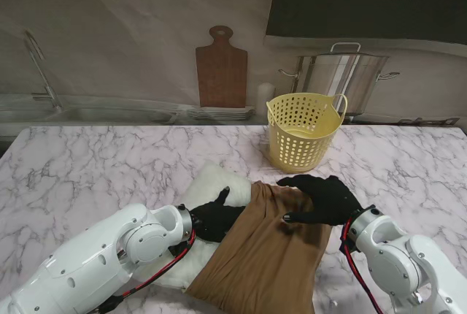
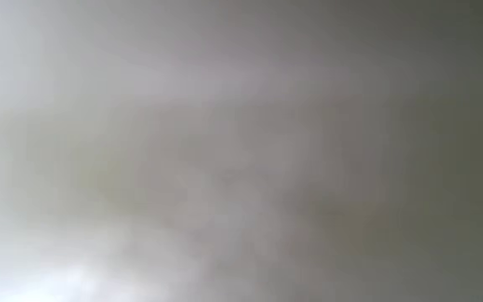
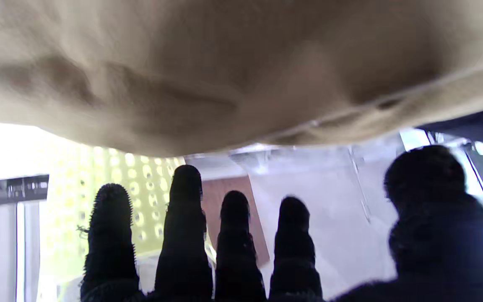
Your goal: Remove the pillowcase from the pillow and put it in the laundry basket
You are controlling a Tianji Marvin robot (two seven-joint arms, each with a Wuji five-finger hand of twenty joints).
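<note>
Pillowcase (image 1: pixel 263 255): brown, half off white pillow (image 1: pixel 208 190), on bench (image 1: pixel 87 168).
Left hand (image 1: pixel 215 219): at pillowcase's edge; grip unclear.
Right hand (image 1: pixel 325 198): fingers (image 3: pixel 185 235) spread atop pillowcase.
Laundry basket (image 1: pixel 300 131): yellow, beyond pillow.

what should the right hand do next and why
Probably close the right hand on the brown pillowcase: its fingers lie spread on the bunched far edge, gripping nothing. The left hand rests at the exposed white pillow, placed to hold it.
</note>
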